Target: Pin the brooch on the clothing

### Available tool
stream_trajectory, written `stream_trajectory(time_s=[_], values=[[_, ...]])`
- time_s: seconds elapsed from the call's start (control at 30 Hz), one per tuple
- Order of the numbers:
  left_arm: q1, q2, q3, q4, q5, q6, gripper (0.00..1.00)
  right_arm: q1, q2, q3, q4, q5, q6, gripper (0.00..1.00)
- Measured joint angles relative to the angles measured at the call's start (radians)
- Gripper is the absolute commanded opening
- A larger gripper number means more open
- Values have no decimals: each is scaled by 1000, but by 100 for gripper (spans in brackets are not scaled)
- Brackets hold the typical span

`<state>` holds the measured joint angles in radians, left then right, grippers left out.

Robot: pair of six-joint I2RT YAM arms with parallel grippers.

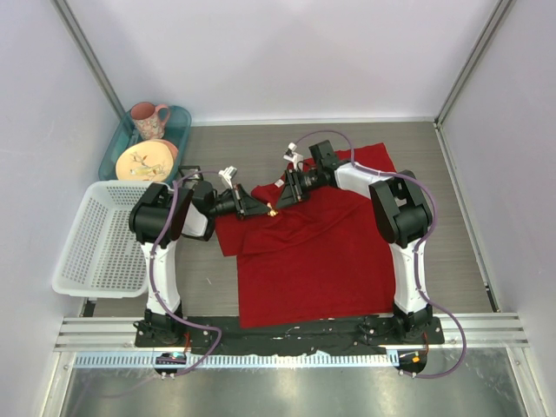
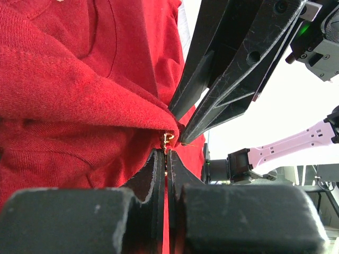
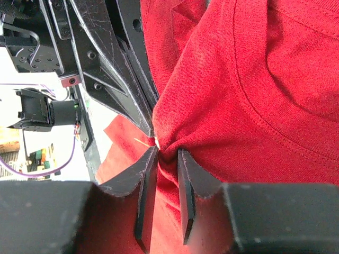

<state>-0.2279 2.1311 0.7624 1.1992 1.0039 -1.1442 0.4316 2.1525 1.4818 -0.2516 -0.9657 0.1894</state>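
Work area: a white-walled cell with a grey wood-grain table. The red T-shirt lies spread on the table just beyond the arm bases. It serves as the reference for all positions below.

Over the shirt's far left part, both arms converge tip to tip. The left gripper has its jaws closed to a hairline gap on the brooch. Only a small gold fitting of the brooch shows above the fingertips, touching the cloth. The right gripper has its jaws narrowed onto a raised fold of the shirt, bunching the fabric toward the brooch.

Status: the fabric is gathered and the brooch is presented at the fold. Whether the pin has pierced the cloth cannot be told, because the fingertips hide the contact point. Judged outstanding: push the pin through, fasten it, release both grips.

Left of the shirt stands a white basket. Beyond that, a teal tray holds a pink mug and a plate.
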Motion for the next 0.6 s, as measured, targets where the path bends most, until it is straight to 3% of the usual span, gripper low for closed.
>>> stream_trajectory(time_s=[0.3, 0.47, 0.6], values=[[3, 0, 0, 26, 4, -1, 3, 2, 1, 23, -20, 5, 0, 29], [7, 0, 0, 32, 3, -1, 3, 8, 1, 37, -26, 19, 1, 38], [8, 0, 0, 32, 2, -1, 3, 14, 1, 42, -27, 25, 1, 39]])
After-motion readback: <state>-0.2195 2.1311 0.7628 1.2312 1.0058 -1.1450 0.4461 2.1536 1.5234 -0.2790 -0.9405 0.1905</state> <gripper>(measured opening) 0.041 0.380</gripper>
